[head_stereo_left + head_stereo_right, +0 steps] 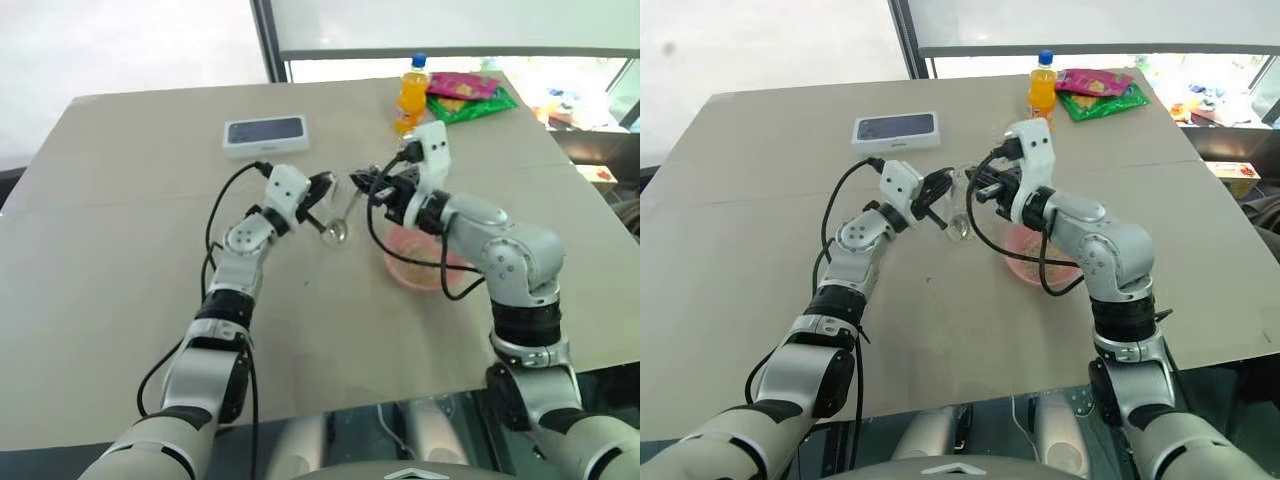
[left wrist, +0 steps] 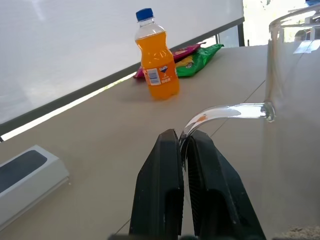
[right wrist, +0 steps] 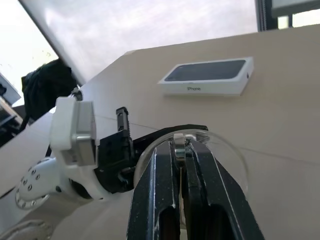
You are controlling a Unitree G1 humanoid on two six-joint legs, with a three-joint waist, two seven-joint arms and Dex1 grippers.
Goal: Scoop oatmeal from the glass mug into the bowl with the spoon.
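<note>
The clear glass mug (image 1: 335, 216) stands on the table between my two arms. My left gripper (image 2: 184, 137) is shut on its curved handle (image 2: 225, 111). Pale oatmeal (image 2: 306, 232) lies at the mug's bottom. My right gripper (image 3: 181, 145) is level over the mug's rim and shut on the silver spoon (image 3: 178, 138), whose handle shows between the fingers; the spoon's bowl end shows through the glass. The pink bowl (image 1: 404, 272) sits just right of the mug, under my right forearm, partly covered by it.
A white phone box (image 1: 265, 135) lies at the back left of the table. An orange soda bottle (image 1: 412, 92) and colourful snack packets (image 1: 470, 96) stand at the far edge. Black cables loop off both wrists near the mug and bowl.
</note>
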